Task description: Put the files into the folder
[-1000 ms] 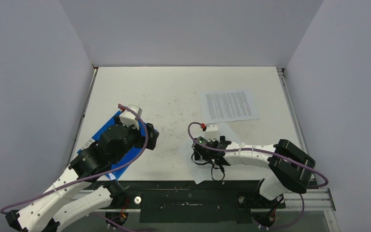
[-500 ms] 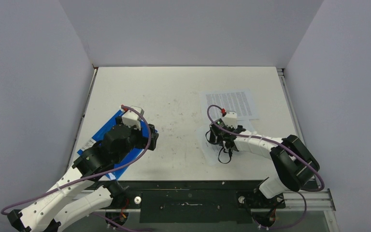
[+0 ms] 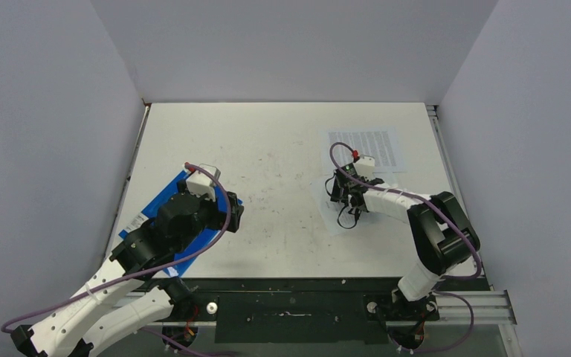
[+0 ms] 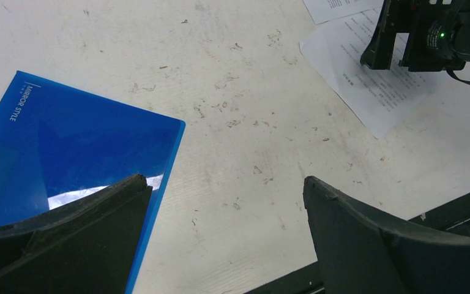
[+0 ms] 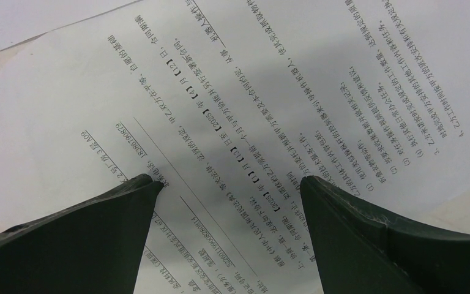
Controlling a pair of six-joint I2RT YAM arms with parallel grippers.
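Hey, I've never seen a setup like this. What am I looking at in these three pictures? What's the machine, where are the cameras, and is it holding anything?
These are two robot arms bolted at the near edge of a white table. One picture looks down from above. The other two come from a small camera on each wrist, so the dark wedges at the bottom are that arm's own fingers. The left gripper stands open over the edge of a blue folder lying flat. The right gripper is open too, low over one printed sheet. A second sheet lies just beyond it. Nothing is held.
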